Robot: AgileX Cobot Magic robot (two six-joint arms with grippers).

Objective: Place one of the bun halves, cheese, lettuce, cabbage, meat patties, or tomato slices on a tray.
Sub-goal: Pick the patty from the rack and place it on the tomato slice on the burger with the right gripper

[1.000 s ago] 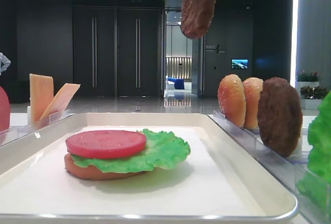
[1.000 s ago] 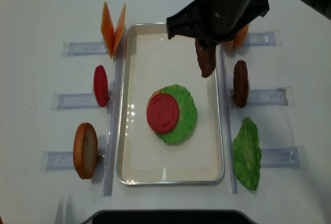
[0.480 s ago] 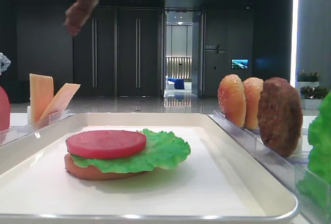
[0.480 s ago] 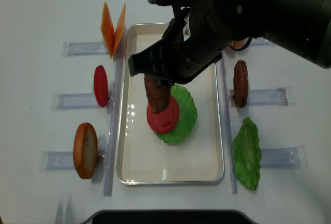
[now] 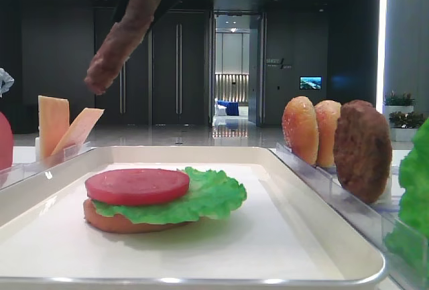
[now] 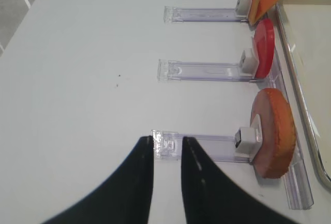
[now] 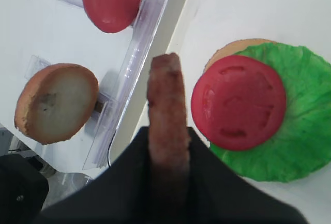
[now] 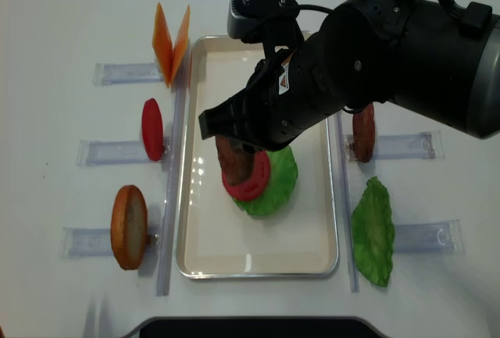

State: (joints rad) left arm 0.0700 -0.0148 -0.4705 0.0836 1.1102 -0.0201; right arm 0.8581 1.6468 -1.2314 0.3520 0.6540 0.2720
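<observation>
Meat patty [image 7: 166,111] hung edge-down, clenched in the right tool [image 7: 168,146], above the tray [image 8: 199,221] beside the tomato slice [image 7: 238,102] on lettuce [image 7: 297,125], probably for stacking. Left tool [image 6: 166,154] sat mostly closed, empty, over the surface [image 6: 77,79].

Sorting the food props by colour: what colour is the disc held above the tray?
Dark brown meat patty, clearest in the low exterior view.

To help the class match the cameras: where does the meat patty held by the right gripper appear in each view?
Low exterior view: held meat patty upper left, tilted, above the tray.
Right wrist view: centre, edge-on, left of the tomato slice.
Left wrist view: not in it.
Overhead exterior view: centre, over the tray.
Shared landmark: the tomato slice on the lettuce.
</observation>
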